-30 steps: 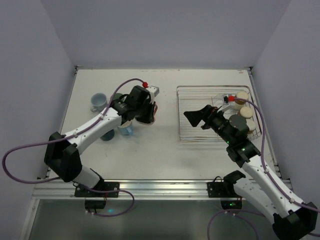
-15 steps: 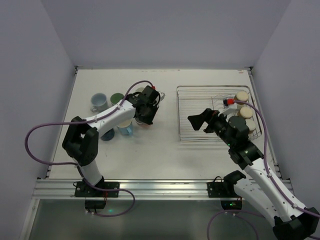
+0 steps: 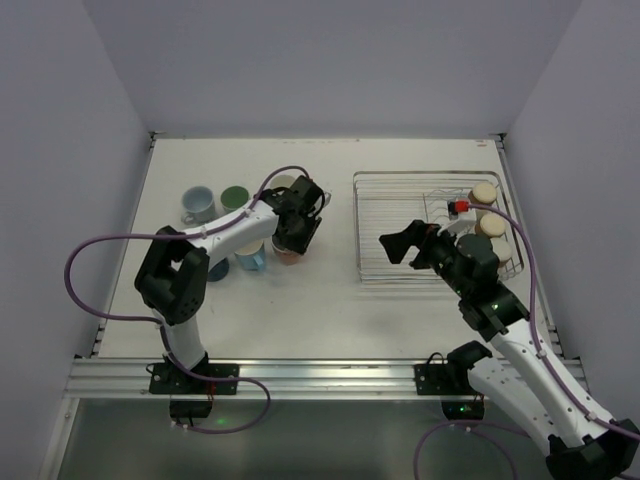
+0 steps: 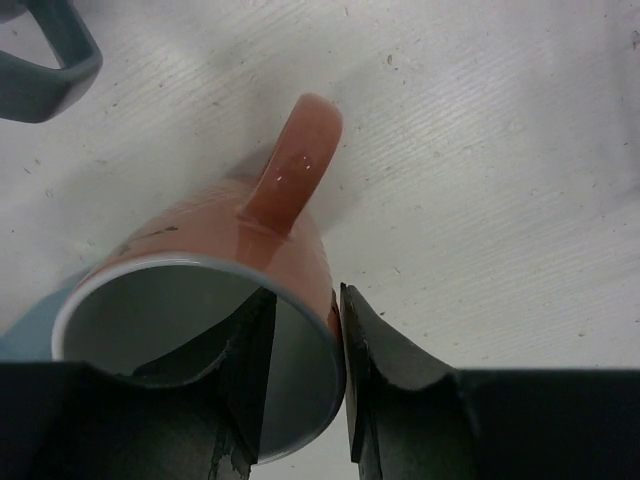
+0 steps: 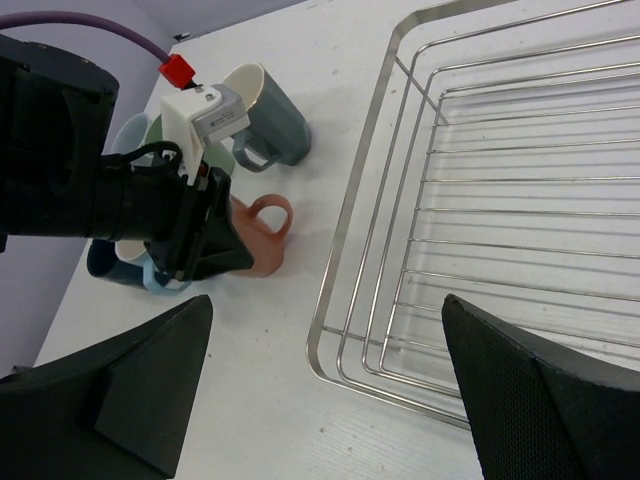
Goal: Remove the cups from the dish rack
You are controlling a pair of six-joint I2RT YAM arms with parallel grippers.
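My left gripper [image 3: 293, 232] is opening at the rim of a salmon-pink mug [image 4: 250, 230], with one finger inside and one outside. The mug [image 3: 288, 252] is down at the table beside a light blue cup [image 3: 252, 259], its handle pointing away from the gripper. It also shows in the right wrist view [image 5: 262, 240]. My right gripper [image 3: 405, 243] is open and empty above the left part of the silver wire dish rack [image 3: 362, 225]. Three beige cups [image 3: 485, 192] [image 3: 492, 224] sit in the rack's right end. The rack [image 5: 372, 150] fills the right of the right wrist view.
Unloaded cups stand left of the rack: a light blue mug [image 3: 195, 203], a green one [image 3: 234, 196], a grey-blue mug [image 5: 270, 115] and a dark blue one [image 3: 215, 268]. White walls enclose the table on three sides.
My left gripper has carried the salmon-pink mug down beside the light blue cup, the elbow swinging right. My right gripper has drifted slightly right and nearer.
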